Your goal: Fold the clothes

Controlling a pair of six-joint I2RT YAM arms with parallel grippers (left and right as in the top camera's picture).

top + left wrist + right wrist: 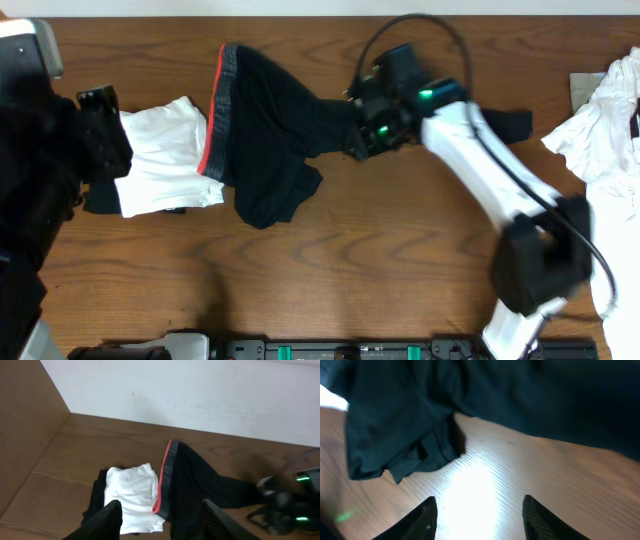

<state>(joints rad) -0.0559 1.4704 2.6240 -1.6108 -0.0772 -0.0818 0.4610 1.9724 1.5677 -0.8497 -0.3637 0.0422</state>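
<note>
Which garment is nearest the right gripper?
The black trousers with the red-edged waistband, beside the right gripper; the folded white garment and white heap lie farther off.

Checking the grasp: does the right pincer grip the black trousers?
No, the right pincer stands open over bare table, black trousers beyond it.

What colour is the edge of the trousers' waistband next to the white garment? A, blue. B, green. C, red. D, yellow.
C: the waistband shows a red strip along its edge, right beside the white garment.
</note>
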